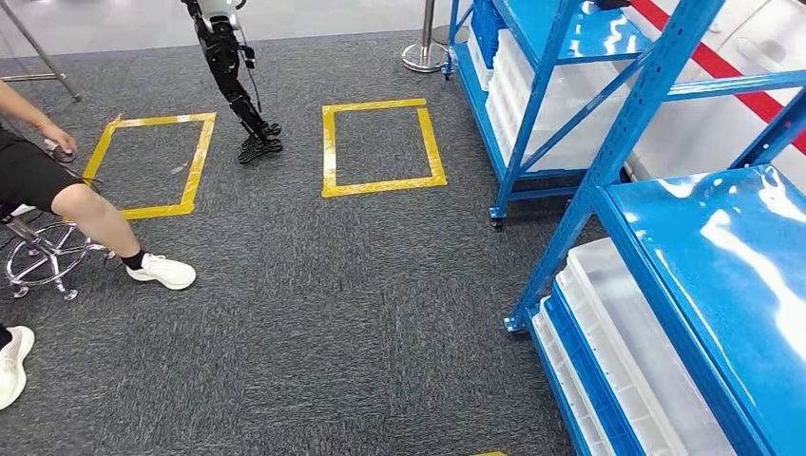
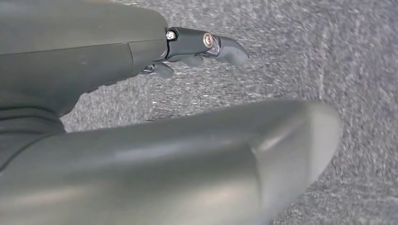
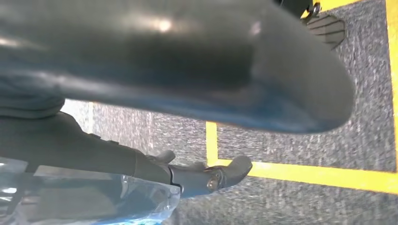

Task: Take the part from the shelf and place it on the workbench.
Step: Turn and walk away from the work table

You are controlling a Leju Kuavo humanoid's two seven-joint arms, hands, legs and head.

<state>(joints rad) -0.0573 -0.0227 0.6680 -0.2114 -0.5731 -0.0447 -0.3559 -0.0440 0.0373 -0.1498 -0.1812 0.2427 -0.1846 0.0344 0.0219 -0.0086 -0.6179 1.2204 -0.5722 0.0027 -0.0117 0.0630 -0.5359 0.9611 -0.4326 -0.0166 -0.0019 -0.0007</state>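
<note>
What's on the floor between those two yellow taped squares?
In the head view, a black robot leg and foot stands on the grey carpet between the left square and the right square.

Speckled dark grey carpet (image 1: 314,313) carries 2 yellow tape squares (image 1: 380,147). The shelf (image 1: 618,142) is glossy blue, holding translucent white bins (image 1: 627,342). A seated person wears black shorts (image 1: 28,176) and white shoes (image 1: 163,272). The left robot hand (image 2: 197,44) is grey.

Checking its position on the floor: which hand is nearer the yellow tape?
Right. The right hand hangs over a yellow tape line, fingertips above it; the left hand hangs over plain carpet, with no tape near it.
</note>
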